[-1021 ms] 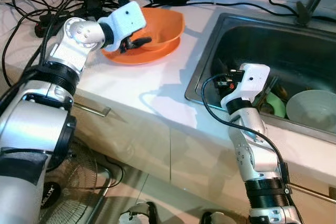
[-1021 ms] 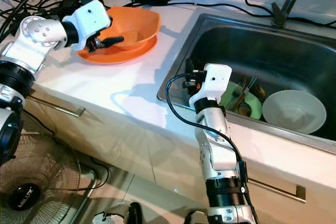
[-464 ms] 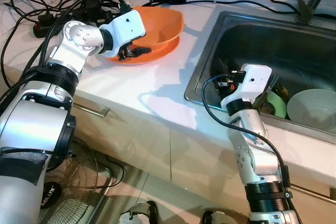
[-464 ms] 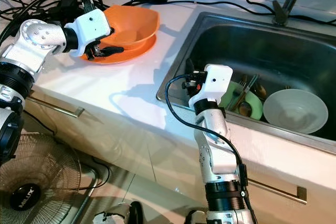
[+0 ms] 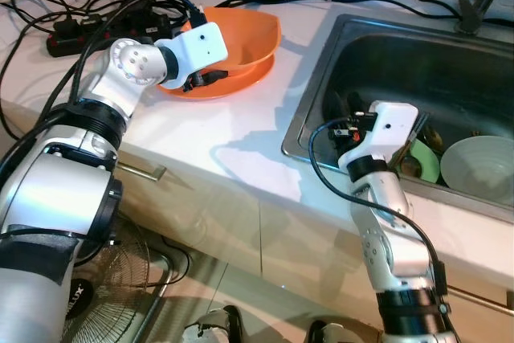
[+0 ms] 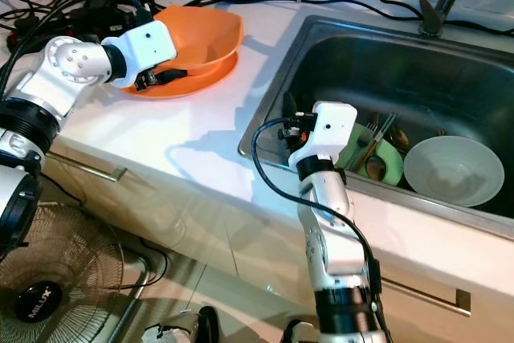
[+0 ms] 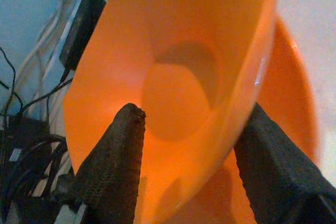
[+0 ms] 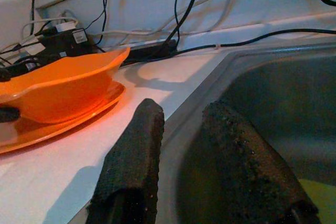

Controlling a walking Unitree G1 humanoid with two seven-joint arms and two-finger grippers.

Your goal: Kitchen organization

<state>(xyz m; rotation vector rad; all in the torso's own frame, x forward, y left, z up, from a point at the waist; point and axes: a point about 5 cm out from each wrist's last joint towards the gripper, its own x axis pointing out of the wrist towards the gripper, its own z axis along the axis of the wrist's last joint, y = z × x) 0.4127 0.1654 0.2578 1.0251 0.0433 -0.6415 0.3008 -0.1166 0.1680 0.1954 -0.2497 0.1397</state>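
Looking down from the robot's head, the left gripper (image 5: pixel 207 78) sits at the near rim of an orange bowl (image 5: pixel 245 38), which rests on an orange plate (image 5: pixel 233 82) on the white desk (image 5: pixel 217 130), close to a tangle of black cables (image 5: pixel 72 14). The right gripper (image 5: pixel 347 112) hangs just over the near left corner of the steel sink (image 5: pixel 450 70); inside the sink lie a pale green bowl (image 5: pixel 475 168) and a green plate (image 5: pixel 424 160) with some cutlery (image 6: pixel 373 138) across it.

From the left wrist, the orange bowl sits between the two black fingers (image 7: pixel 113 166), one inside the bowl, the other outside its wall above the plate, so the gripper is open around the rim.

From the right wrist, the fingers (image 8: pixel 131 161) stand a narrow gap apart with nothing between them, above the sink's edge. Beyond them the orange bowl and plate sit on the desk, with cables along the wall behind.
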